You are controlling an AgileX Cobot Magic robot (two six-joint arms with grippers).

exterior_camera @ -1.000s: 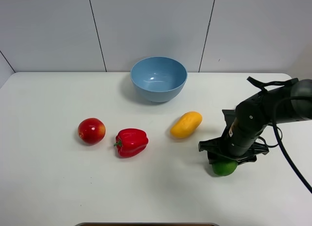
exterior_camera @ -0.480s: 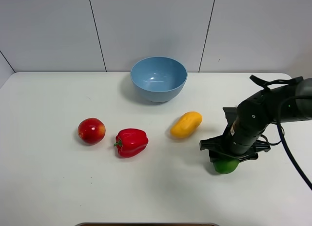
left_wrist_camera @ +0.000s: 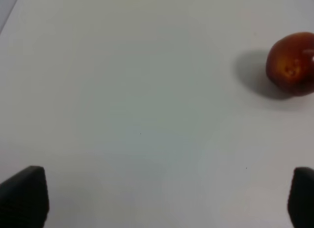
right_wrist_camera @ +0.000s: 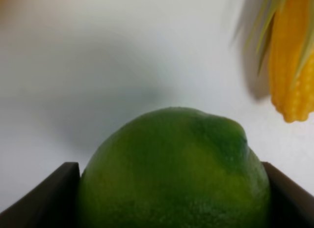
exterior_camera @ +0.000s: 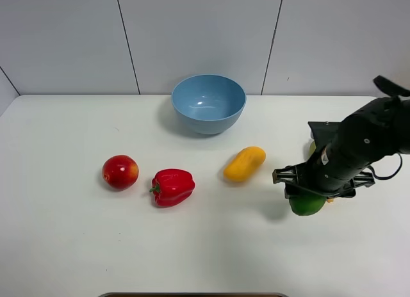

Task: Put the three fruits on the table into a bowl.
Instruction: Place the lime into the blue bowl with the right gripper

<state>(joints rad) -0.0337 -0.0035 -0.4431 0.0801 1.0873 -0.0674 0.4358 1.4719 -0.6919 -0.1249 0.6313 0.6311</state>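
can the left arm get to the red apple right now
Probably yes: the left claw is open, and only bare white tabletop lies between it and the round red apple, with nothing in the way.

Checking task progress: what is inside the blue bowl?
Nothing visible: the bowl shows only bare interior. Its near inner wall is hidden by the rim. The lime is in the right gripper.

- Deep green with a darker patch on one shoulder: lime.
- Yellow-orange: mango.
- Red with a yellowish blush on one side: apple.
- Glossy red, green stem: pepper.
- Yellow kernels in rows, pale green husk: corn.
- Matte light blue: bowl.
- Plain white: desk.
- Black: right tool, left tool.
- Pale grey, thin dark seams: wall.
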